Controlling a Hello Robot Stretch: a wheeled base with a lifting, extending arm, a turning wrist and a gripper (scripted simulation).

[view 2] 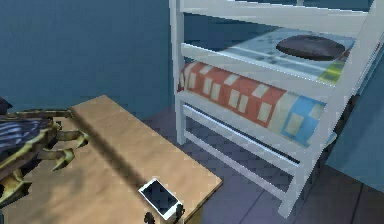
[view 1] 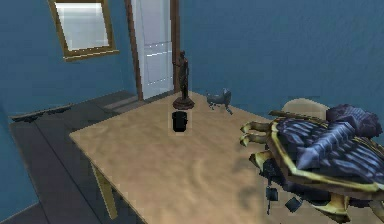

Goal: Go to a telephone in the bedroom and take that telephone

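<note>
In the forward view, a wooden table (view 1: 150, 150) bears a slim dark statuette (view 1: 182, 80), a black cup (view 1: 180, 121) and a large blue-grey, gold-clawed ornament (view 1: 325, 150). In the arm side view, the telephone (view 2: 160, 197), a thin white-edged slab with a greyish face, lies flat near the table's corner. A white bunk bed (view 2: 270, 80) stands beyond it.

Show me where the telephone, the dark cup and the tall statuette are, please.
telephone (view 2: 160, 197), arm side view, middle of its flat face.
dark cup (view 1: 180, 121), forward view, on its side wall.
statuette (view 1: 182, 75), forward view, on its slim upright figure.
</note>
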